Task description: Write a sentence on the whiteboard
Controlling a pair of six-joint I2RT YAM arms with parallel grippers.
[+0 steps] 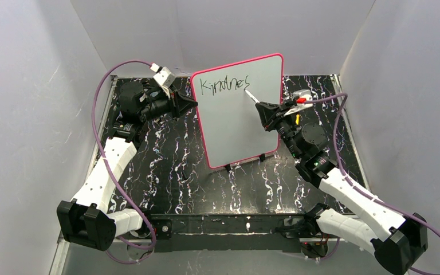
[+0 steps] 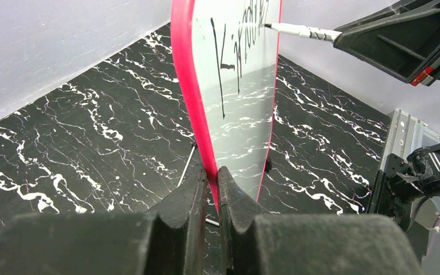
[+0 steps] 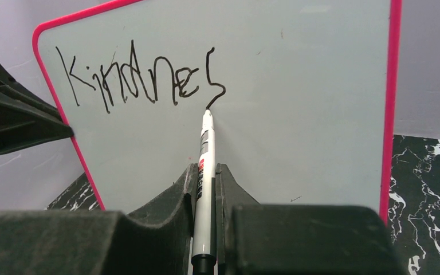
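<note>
At the whiteboard [image 1: 240,129], left jaws clamp its frame; right jaws grip a marker [image 3: 206,146] touching it.

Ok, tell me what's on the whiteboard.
Near the top of the whiteboard, writing reading "Kindnes", the marker touching the last stroke; the rest looks blank. The left gripper, pinching the frame, hides a bit of edge.

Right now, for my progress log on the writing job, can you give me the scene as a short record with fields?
whiteboard: upright on the marbled table, pink frame
sentence: one line, roughly "Kindnes", unfinished
left gripper: shut on the whiteboard's left edge
right gripper: shut on the marker
marker: tip on the board, at the end of the last stroke
</note>
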